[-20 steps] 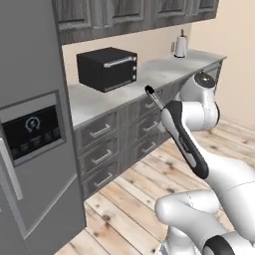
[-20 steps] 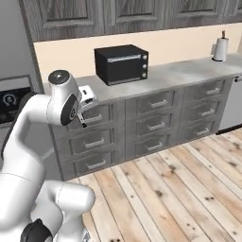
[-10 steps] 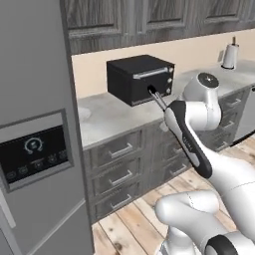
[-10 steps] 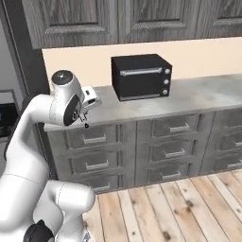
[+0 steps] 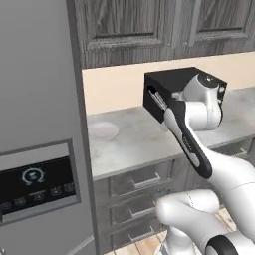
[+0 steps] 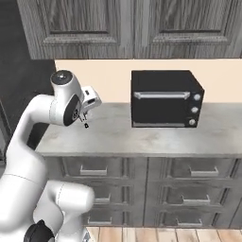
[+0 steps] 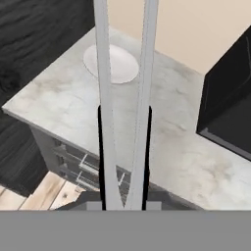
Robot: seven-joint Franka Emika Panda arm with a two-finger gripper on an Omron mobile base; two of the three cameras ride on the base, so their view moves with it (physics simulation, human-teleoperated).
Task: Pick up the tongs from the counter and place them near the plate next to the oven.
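Veined marble counter (image 7: 63,110), round plate (image 7: 112,63), hand (image 7: 124,162) gripping tongs (image 7: 105,98)

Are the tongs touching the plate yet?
Apart. In the hand view the tongs are held up in the gripper, above the counter, with the plate lying beyond them.

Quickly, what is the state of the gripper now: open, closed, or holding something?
Gripper: closed on the tongs, held in the air above the counter, with the plate beyond them.
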